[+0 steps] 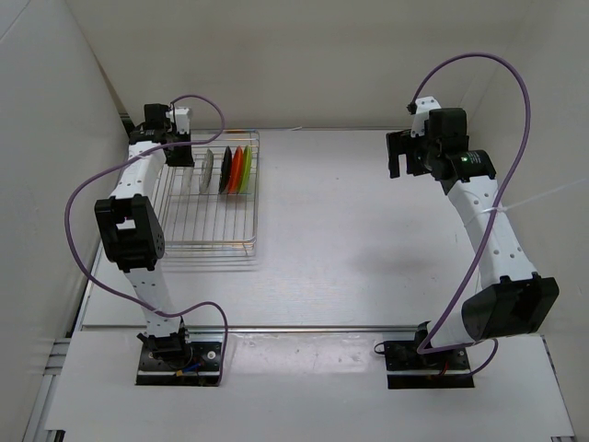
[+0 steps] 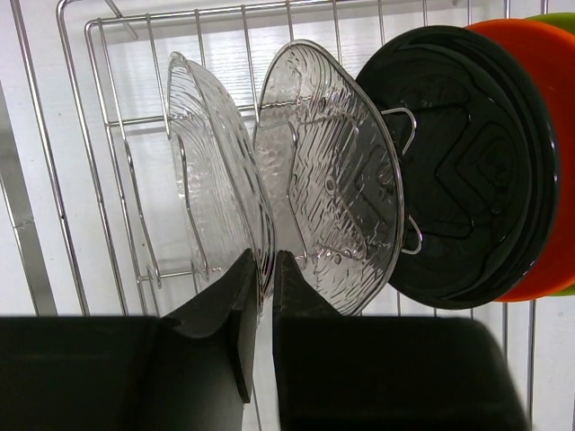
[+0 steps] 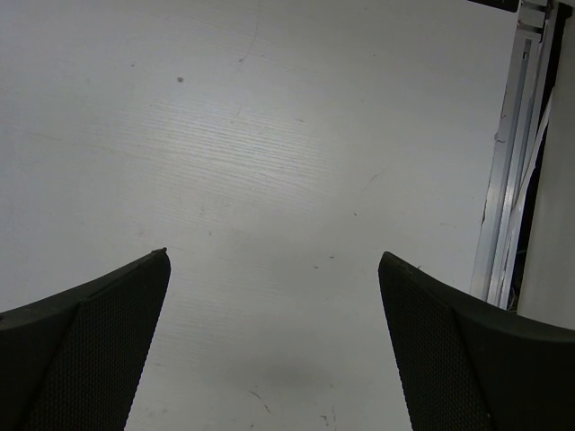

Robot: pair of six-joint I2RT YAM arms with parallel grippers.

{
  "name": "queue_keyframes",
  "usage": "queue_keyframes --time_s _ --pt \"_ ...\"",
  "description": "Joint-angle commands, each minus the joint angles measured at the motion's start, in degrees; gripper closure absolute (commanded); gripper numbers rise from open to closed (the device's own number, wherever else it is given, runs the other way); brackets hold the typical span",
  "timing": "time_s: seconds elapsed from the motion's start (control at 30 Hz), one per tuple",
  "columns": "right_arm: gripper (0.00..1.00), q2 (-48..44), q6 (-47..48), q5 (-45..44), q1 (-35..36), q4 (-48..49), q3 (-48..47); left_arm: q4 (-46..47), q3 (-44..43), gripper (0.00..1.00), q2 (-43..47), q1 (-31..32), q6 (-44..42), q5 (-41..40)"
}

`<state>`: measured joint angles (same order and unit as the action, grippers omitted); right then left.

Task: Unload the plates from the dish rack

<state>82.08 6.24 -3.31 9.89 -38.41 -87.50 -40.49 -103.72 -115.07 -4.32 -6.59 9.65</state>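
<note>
The dish rack (image 1: 212,226) stands at the far left of the table, with plates upright on edge in it. In the left wrist view two clear plates (image 2: 211,171) (image 2: 328,180) lean side by side, then a black plate (image 2: 467,171), an orange-red plate (image 2: 548,117) and a sliver of lime green plate (image 2: 561,18). My left gripper (image 2: 263,262) is shut on the upper rim of the leftmost clear plate; from above it (image 1: 181,140) sits at the rack's far left corner. My right gripper (image 1: 398,155) hangs open over bare table, far from the rack, nothing between its fingers (image 3: 108,332).
The rack's wire wall (image 2: 72,180) and its upright dividers stand close round the plates. The side wall runs close by the rack's left edge. An aluminium rail (image 3: 512,162) shows at the edge of the right wrist view.
</note>
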Motion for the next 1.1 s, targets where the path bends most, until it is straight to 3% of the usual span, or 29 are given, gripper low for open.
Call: queue_keyframes --time_s 0.0,0.27,0.7,0.9,1.07 --pt "0.00 -1.05 0.35 -1.52 0.22 2.38 -0.47 -1.08 -2.62 0.89 2.47 -0.34 -1.06 -3.15" --pt "0.00 -0.52 0.35 -2.05 0.22 1.33 -1.53 -5.12 -7.37 0.89 6.34 0.71 -0.53 -1.39" --pt "0.00 0.53 -0.18 -2.05 0.22 0.80 -3.81 -8.90 -6.76 0.89 15.30 3.61 -5.71 -1.92" --pt "0.00 1.06 -0.79 -1.35 0.22 -0.25 -5.48 -11.28 -7.46 0.89 18.29 7.30 -10.27 -4.89" --pt "0.00 1.06 -1.32 -0.20 0.22 -0.87 -6.62 -10.14 -2.99 0.89 22.07 12.73 -15.20 -9.90"
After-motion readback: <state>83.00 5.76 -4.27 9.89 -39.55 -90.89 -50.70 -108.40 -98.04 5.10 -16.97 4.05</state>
